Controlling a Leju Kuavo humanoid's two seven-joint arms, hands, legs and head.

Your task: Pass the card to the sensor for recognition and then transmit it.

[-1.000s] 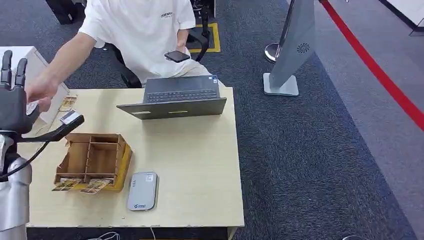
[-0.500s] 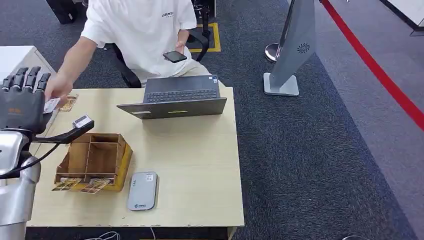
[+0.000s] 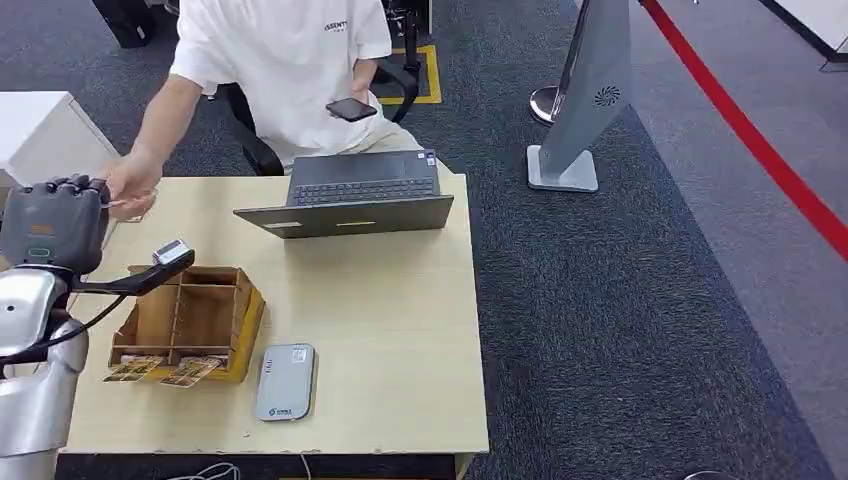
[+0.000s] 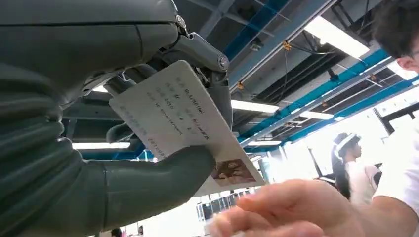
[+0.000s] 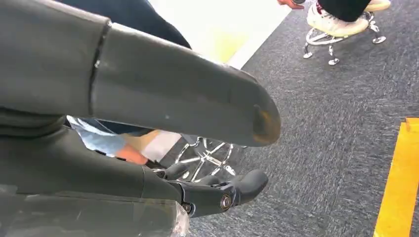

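My left hand (image 3: 52,225) is raised at the table's left edge with its back toward the head camera. In the left wrist view the thumb and fingers of my left hand (image 4: 148,163) pinch a white card (image 4: 178,118) with printed text and a small photo. A person's hand (image 3: 130,183) reaches to the card's free end, and the same person's hand (image 4: 291,207) is blurred just by the card's corner; I cannot tell if it touches. The grey card sensor (image 3: 285,382) lies flat near the table's front edge. My right hand (image 5: 197,148) hangs over the carpet, fingers apart, holding nothing.
A wooden organiser (image 3: 190,315) with cards (image 3: 160,369) at its front stands beside the sensor. An open laptop (image 3: 350,195) sits at the table's far side before the seated person, who holds a phone (image 3: 352,110). A white cabinet (image 3: 40,130) stands at the left, and a grey sign stand (image 3: 585,100) is on the carpet.
My left hand has tipped forward and shifted slightly right, fingers lowering toward the person. The person's hand has moved right along with the card.
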